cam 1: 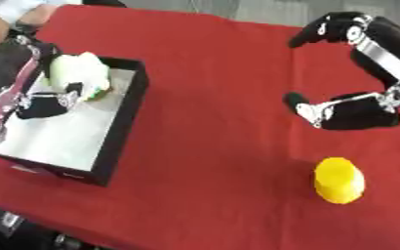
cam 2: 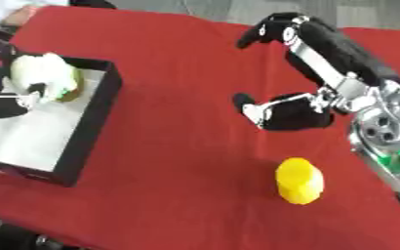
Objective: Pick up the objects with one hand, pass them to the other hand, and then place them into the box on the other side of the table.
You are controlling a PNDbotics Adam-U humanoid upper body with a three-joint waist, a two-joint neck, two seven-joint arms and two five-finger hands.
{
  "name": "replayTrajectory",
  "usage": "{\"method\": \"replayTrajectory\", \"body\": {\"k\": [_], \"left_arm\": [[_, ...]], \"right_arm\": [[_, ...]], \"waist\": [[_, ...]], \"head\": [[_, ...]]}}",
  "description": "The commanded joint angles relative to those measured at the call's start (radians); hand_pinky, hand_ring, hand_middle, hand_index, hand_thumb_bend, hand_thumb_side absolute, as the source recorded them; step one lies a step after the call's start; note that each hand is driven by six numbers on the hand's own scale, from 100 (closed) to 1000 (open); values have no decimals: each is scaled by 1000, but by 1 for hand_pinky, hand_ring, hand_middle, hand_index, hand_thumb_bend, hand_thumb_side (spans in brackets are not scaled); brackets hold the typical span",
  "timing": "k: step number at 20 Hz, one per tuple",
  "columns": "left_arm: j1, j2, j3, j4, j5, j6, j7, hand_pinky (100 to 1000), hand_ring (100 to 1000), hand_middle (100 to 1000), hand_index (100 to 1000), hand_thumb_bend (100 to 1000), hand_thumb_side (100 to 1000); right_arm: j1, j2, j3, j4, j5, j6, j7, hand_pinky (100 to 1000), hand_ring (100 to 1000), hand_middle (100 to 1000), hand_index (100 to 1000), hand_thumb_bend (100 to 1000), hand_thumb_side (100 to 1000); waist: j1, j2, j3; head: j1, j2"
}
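Observation:
A yellow, cup-like object (cam 1: 338, 179) stands on the red table (cam 1: 212, 97) at the right. Just beyond it my right hand (cam 2: 293, 114) hovers open, fingers spread, holding nothing. At the left stands a black box (cam 1: 122, 127) with a white floor. Above its far corner is a white and green object (cam 1: 80, 75). My left hand (cam 1: 43, 106) reaches over the box from the left, holding that object between thumb and fingers.
The table's near edge runs along the bottom left, with dark equipment (cam 1: 15, 232) below it. Bare red cloth lies between the box and the yellow object.

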Motion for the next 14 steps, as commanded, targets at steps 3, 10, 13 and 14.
{"method": "replayTrajectory", "body": {"k": [3, 10, 13, 14], "left_arm": [[2, 28, 19, 16, -64, 47, -88, 825, 800, 694, 793, 335, 229], [8, 26, 26, 21, -142, 96, -183, 855, 842, 754, 863, 384, 687], [11, 28, 29, 15, -154, 109, -192, 853, 843, 752, 862, 390, 682], [11, 29, 30, 13, -155, 112, -193, 851, 842, 751, 860, 384, 667]], "right_arm": [[-12, -21, -17, -9, 1, 2, -3, 894, 848, 772, 769, 359, 100], [-10, -24, -16, -9, 6, 5, 3, 894, 848, 771, 769, 364, 100], [-10, -26, -16, -9, 7, 6, 4, 894, 848, 770, 769, 365, 100], [-11, -26, -15, -9, 7, 6, 4, 894, 847, 770, 769, 365, 100]], "waist": [[-8, -35, -2], [-6, -36, -3], [-6, -37, -4], [-5, -37, -3]], "head": [[-2, -12], [-8, -14], [-10, -13], [-10, -13]]}}
